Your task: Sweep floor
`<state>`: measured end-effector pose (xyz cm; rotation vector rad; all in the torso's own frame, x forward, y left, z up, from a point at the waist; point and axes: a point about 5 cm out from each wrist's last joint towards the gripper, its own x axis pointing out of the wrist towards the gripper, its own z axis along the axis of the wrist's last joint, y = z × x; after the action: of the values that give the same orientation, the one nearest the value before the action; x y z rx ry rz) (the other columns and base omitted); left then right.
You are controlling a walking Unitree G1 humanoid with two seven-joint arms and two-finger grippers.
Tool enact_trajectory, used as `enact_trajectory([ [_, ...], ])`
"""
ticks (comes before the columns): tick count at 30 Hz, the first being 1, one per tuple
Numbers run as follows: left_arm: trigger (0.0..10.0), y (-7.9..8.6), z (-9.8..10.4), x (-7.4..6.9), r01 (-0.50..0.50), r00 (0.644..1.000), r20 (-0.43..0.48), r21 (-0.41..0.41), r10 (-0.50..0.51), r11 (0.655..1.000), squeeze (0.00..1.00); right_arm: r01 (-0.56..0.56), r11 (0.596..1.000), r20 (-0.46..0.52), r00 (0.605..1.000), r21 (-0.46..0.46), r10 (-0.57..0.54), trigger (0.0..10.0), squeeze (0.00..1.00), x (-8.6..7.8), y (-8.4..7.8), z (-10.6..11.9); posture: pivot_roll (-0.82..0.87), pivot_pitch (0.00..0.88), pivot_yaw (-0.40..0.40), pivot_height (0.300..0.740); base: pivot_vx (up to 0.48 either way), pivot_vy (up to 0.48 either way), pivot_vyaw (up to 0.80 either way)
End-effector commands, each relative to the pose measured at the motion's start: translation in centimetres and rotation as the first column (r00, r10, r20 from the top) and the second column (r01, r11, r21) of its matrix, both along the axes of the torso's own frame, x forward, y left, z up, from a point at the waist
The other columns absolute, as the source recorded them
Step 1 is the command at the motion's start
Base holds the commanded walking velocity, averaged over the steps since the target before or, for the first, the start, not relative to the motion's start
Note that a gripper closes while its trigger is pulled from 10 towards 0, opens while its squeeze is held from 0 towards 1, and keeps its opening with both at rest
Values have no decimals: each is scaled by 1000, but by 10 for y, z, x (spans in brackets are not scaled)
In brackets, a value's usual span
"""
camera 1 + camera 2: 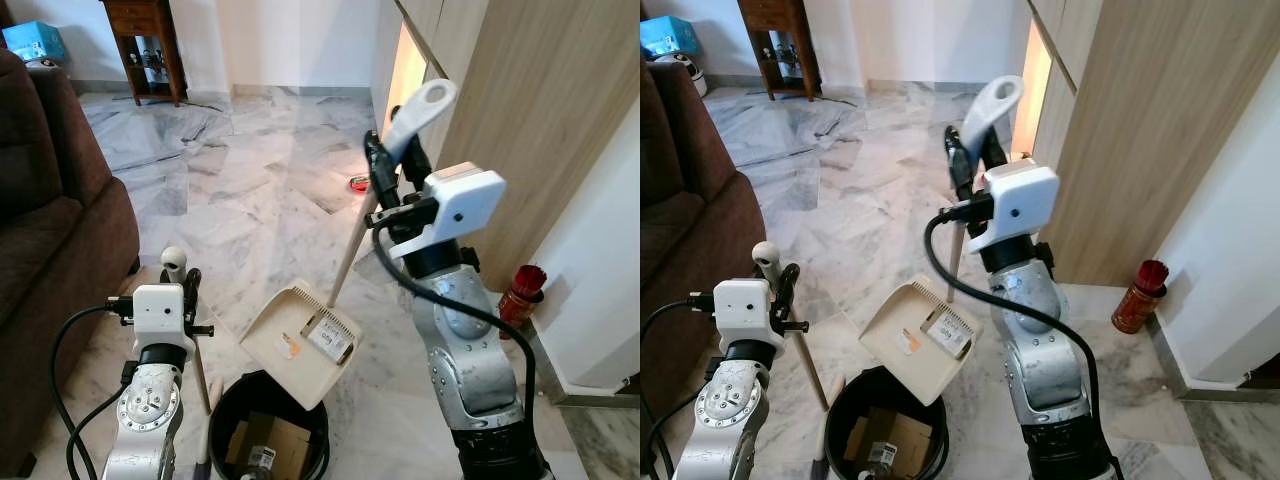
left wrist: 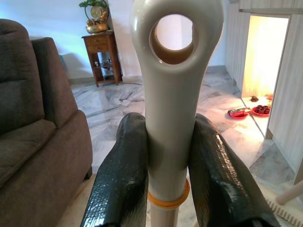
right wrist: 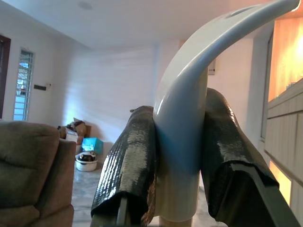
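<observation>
Right gripper [image 1: 388, 160] clamped on cream plastic grip of dustpan handle [image 1: 420, 112], just below its curved looped end; wooden shaft runs down at a slant to beige plastic dustpan [image 1: 300, 340]. Pan tilted, ribbed comb edge on the upper side, labelled cardboard scrap lying inside, front lip over rim of black round bin [image 1: 225, 400]. Cardboard scraps in bin.

Left gripper [image 1: 183, 280] clenched around broom handle [image 2: 173, 99], glossy off-white plastic w/ round hang hole at top, orange ring below the grip; textured black fingers [image 2: 120, 179] pressed on both sides. Wooden shaft angles down past left edge of bin.

Floor [image 1: 250, 190] polished grey-white marble, veined. Brown fabric sofa [image 1: 50, 230] along robot's left, near left arm. Dark wood side table [image 1: 145, 45] at far wall, teal box [image 1: 35, 40] beside it. Wood-grain cabinet panels [image 1: 540, 120] on right, lit opening behind dustpan handle. Red cylindrical container [image 1: 520, 292] at base of cabinet, right of right arm. Small red items [image 1: 360, 183] on floor by the opening.
</observation>
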<state>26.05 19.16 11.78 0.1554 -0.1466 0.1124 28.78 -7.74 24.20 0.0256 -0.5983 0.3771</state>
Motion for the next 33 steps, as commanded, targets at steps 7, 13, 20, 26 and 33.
enact_trajectory([
  [7,10000,-1,10,2,13,999,48,5,-13,1000,0,-20,999,152,988,27,16,10000,0,-23,8,26,15,0,-3,740,0,0,0],
  [13,10000,-1,10,3,17,999,48,5,-17,1000,0,-4,999,196,981,-45,13,10000,0,-36,13,26,15,0,3,740,0,0,0],
  [20,10000,-1,10,4,19,999,50,5,-19,1000,0,-24,997,218,975,-75,39,10000,0,-49,16,28,11,0,8,740,0,0,0],
  [26,10000,-1,10,5,23,998,50,6,-23,1000,0,-43,997,225,973,-68,58,10000,0,-59,17,34,10,0,9,740,0,0,0],
  [33,10000,0,10,5,23,998,51,4,-23,1000,0,-42,996,233,971,-84,61,10000,0,-67,18,37,9,0,10,740,0,0,0],
])
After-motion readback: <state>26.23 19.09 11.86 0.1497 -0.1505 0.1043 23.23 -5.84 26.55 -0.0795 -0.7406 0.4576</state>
